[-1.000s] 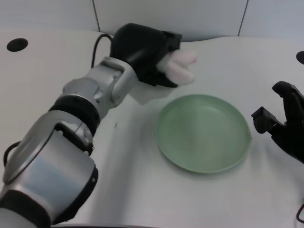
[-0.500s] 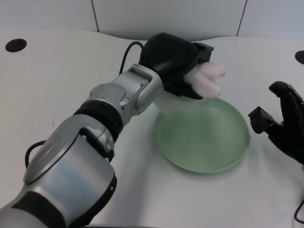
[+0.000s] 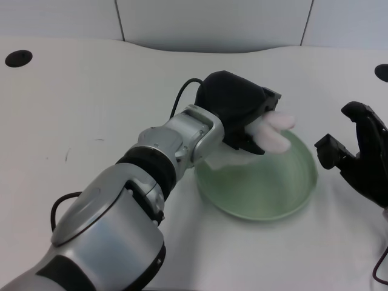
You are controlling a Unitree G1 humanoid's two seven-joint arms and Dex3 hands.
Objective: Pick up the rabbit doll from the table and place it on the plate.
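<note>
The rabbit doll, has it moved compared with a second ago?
Yes. Held by the left hand, the rabbit doll has travelled rightward, from beyond the plate's far-left edge to above the green plate.

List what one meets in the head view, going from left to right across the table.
Dark hole in the table → left hand → rabbit doll held in that hand, above the green plate → right hand.
</note>
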